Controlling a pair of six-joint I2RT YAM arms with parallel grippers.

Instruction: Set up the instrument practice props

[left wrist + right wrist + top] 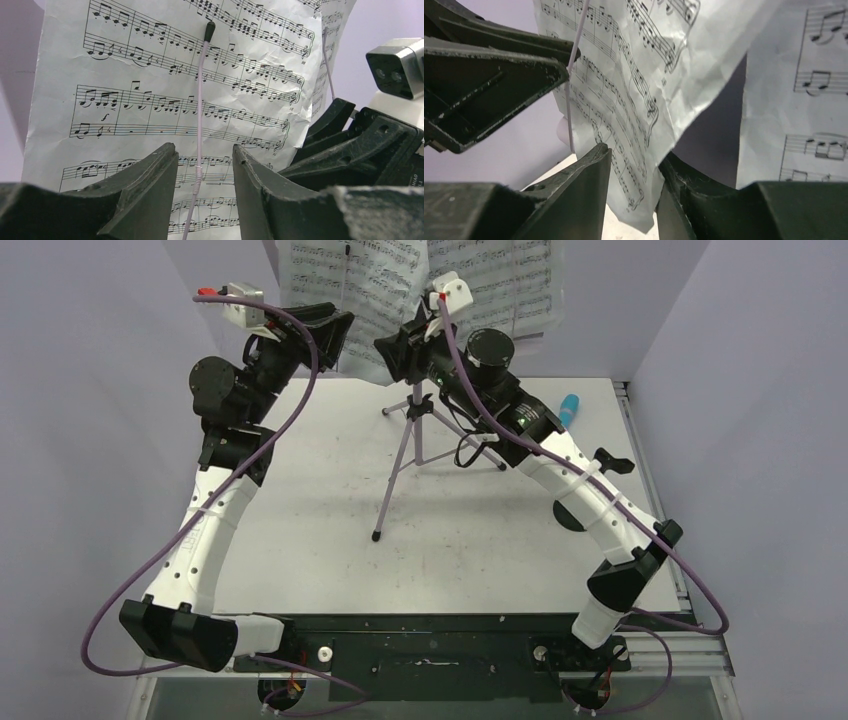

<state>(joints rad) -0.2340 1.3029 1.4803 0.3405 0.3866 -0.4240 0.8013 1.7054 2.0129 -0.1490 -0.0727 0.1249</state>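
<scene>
Sheet-music pages looked light, limp and creased (tear-prone); an edge pinch seemed best. Left gripper stood apart; right gripper stood apart, a corner hanging loose between its fingers.

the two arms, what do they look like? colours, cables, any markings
Both the left arm and right arm have white links joined by round black joints. A purple cable loops along each up to a white camera box at the wrist. The left tool and right tool are black, with wedge-shaped, rough-surfaced fingers.
</scene>
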